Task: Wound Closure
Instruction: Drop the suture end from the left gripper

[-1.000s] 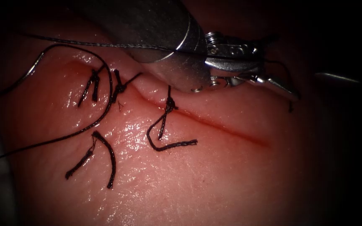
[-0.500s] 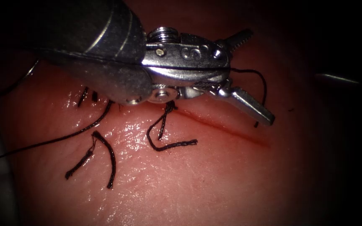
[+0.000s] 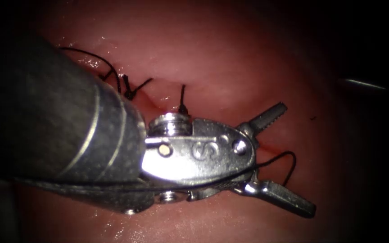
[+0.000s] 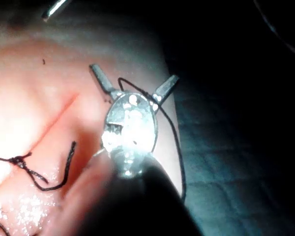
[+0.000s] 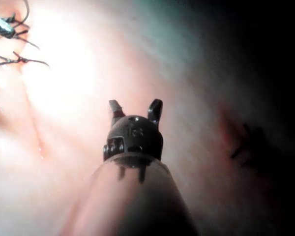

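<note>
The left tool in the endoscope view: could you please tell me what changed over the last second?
The left gripper swept down across the picture, from above the cut to in front of it, now covering the lower thread ends. The thread draped over it travelled along. Its jaws stayed open, holding nothing. The knotted stitches and tissue stayed put.

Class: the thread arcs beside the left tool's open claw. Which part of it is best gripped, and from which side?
Likely the curved arc of thread between the spread jaws of the left claw: it seems lifted off the tissue, so closing there catches thread alone. Come from the endoscope view's left, along that shaft. The right claw is open and empty too.
</note>
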